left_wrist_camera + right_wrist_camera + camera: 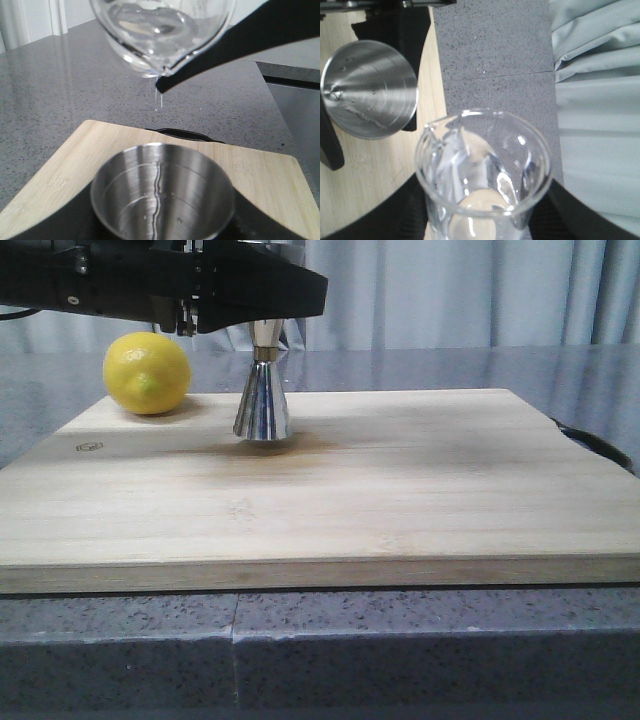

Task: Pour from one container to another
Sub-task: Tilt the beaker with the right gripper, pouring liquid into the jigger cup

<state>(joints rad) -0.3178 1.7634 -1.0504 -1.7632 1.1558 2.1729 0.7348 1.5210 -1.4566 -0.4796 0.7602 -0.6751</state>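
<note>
Overhead, beaker (160,35) (tipped) above jigger (162,195).

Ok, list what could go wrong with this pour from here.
1. The glass beaker is tilted with only a thin stream dropping from its lip; it may dribble past the steel jigger onto the wooden cutting board.
2. The jigger is held at its narrow waist; a shift of the left end effector around it could tilt it.

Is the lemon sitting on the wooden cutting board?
Yes, the lemon rests on the cutting board's far left corner, beside the steel jigger.
</note>
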